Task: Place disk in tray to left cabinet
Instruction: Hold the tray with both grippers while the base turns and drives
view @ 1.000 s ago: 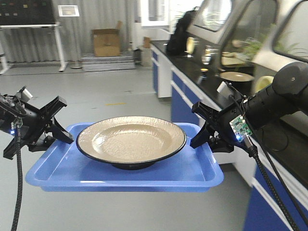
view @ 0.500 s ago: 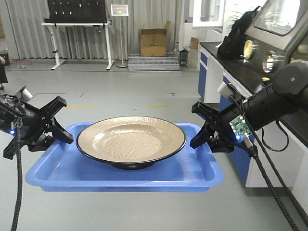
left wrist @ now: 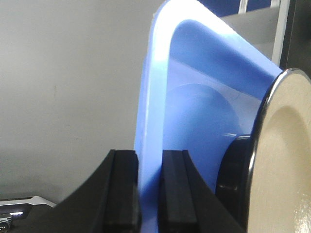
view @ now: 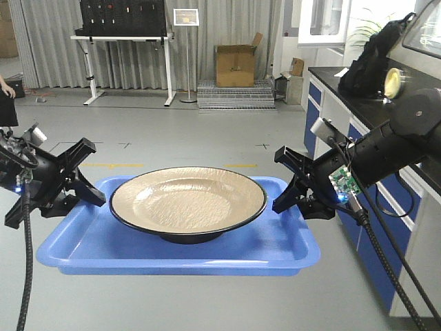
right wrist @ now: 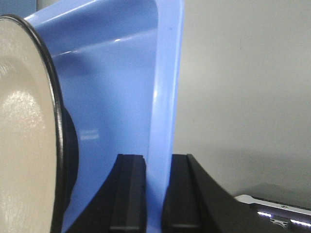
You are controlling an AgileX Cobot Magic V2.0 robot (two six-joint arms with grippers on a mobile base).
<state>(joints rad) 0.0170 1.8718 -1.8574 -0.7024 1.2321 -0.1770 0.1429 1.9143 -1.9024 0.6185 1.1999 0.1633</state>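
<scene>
The disk (view: pixel 188 201), tan inside with a black rim, sits in the middle of the blue tray (view: pixel 103 241), which hangs level in the air between my two arms. My left gripper (view: pixel 93 196) is shut on the tray's left rim; in the left wrist view its fingers (left wrist: pixel 177 189) pinch the rim (left wrist: pixel 150 145), with the disk (left wrist: pixel 279 160) at the right. My right gripper (view: pixel 282 200) is shut on the tray's right rim; in the right wrist view it (right wrist: pixel 154 194) clamps the rim (right wrist: pixel 165 97), with the disk (right wrist: pixel 24 136) at the left. The left cabinet is out of view.
A dark lab counter on blue cabinets (view: pixel 358 131) runs along the right, close to my right arm, with a black bag (view: pixel 372 58) on it. A table with a black rack (view: pixel 124 31), a cardboard box (view: pixel 236 65) and a person's edge (view: pixel 7 96) stand far back on grey floor.
The background has slid right across the view: the counter moved toward the right edge, the far table and box moved right too. Tray, disk and both grippers keep the same pose.
</scene>
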